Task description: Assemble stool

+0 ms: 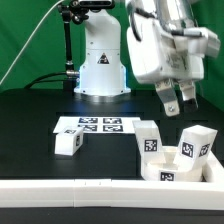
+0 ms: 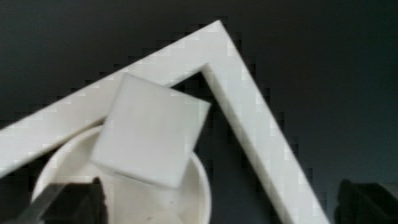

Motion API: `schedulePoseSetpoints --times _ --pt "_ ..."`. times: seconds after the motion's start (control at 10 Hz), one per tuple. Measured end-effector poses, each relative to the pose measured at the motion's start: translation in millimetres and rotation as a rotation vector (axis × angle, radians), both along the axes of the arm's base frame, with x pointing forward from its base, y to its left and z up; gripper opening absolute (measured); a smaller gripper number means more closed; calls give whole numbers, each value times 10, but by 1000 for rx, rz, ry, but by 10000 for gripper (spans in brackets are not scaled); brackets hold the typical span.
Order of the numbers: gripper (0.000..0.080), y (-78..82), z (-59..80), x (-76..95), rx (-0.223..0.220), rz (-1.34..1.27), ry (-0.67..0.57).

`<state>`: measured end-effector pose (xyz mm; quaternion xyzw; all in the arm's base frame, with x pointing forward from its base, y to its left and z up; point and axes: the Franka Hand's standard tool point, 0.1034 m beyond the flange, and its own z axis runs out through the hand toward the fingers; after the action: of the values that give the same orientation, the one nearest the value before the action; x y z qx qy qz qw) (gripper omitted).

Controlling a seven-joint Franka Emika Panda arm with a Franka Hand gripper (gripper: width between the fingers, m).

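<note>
Above black table (image 1: 40,110), hand (image 1: 180,101) hovers over leg (image 1: 196,143).

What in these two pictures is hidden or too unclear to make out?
1. Wrist view: the leg covers much of the seat disc, and the whole picture is blurred.
2. Exterior view: the seat disc is mostly hidden behind the upright legs and the rail.
3. Exterior view: the arm above the gripper is cut off by the top edge.
4. Exterior view: the marker board tags are too small to read.
</note>
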<state>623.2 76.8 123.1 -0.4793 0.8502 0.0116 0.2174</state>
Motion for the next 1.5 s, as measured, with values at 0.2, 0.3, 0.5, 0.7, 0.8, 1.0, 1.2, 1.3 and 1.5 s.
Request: schedulePoseSetpoints --times 0.2,0.3,0.5,0.7,0.8,1.0,1.2,1.3,1.5 --pt "648 97 101 56 29 10 27" --pt "648 98 83 45 29 11 30" --pt "648 90 74 37 10 64 24" --pt "648 -64 59 34 -96 378 -33" --pt "648 -206 62 44 -125 515 -63" --pt "648 -261 54 46 -126 508 -61" --pt "648 -266 49 45 -126 508 -61" --pt "648 -276 44 41 -137 534 -63" --pt "648 -474 27 16 -253 839 -100"
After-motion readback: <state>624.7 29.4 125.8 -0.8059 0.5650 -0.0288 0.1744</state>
